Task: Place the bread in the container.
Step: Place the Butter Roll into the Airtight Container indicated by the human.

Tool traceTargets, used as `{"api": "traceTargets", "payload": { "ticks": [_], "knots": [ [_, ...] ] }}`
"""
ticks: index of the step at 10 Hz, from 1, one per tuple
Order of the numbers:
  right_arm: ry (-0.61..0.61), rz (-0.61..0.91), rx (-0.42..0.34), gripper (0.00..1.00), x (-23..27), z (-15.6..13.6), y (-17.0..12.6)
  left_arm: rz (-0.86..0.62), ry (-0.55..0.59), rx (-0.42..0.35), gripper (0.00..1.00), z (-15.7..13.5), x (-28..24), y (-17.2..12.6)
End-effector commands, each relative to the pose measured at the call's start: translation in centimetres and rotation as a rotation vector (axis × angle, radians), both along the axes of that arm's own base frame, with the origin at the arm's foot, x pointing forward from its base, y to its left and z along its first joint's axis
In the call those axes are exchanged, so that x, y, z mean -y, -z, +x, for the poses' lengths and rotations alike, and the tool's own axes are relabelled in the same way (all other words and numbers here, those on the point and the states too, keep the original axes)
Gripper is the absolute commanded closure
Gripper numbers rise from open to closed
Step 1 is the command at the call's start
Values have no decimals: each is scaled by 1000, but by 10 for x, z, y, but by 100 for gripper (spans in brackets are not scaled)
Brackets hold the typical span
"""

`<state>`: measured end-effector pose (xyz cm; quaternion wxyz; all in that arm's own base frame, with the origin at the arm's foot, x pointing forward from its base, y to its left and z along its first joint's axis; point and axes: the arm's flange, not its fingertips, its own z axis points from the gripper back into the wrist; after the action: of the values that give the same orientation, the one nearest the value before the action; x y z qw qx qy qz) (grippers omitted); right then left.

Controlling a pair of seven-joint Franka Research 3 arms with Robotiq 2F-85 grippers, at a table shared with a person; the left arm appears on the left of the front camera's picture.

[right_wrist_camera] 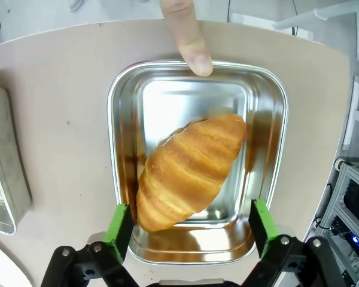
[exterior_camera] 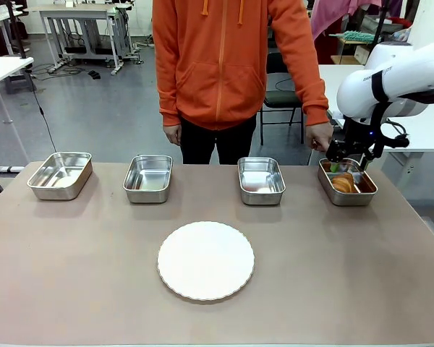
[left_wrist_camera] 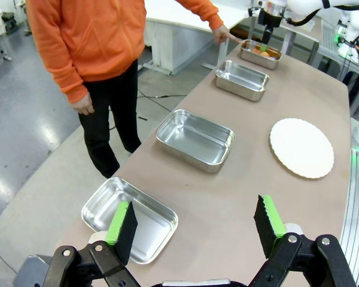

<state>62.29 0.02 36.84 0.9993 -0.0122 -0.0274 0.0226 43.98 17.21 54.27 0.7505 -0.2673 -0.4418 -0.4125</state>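
Croissant (right_wrist_camera: 188,170) lies diagonally in the rightmost steel container (right_wrist_camera: 275,113), and my right gripper (right_wrist_camera: 191,224) hangs over it, jaws spread wide, gripping nothing. A person's finger (right_wrist_camera: 188,36) touches the far rim, so I'd lift straight up. Left gripper (left_wrist_camera: 194,224) is open too.

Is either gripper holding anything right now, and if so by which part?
Nothing is held. The right gripper is open above the croissant, which lies loose in the container. The left gripper is open over the table.

Grey glossy floor (exterior_camera: 94,108), white workbenches (exterior_camera: 79,14) behind the table.
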Motion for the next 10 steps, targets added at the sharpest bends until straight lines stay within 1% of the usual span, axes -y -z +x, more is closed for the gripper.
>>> {"api": "traceTargets", "payload": {
  "ticks": [1,8,9,10],
  "knots": [
    [-3,-5,-3,0,0,0,0,-4,8,13,0,-1,1,-1],
    [0,0,-2,0,0,0,1,-4,8,13,0,-1,1,-1],
    [46,-31,107,0,-18,-12,-19,-4,8,13,0,-1,1,-1],
    [71,-26,165,0,-34,-31,-38,-4,8,13,0,-1,1,-1]
  ]
}}
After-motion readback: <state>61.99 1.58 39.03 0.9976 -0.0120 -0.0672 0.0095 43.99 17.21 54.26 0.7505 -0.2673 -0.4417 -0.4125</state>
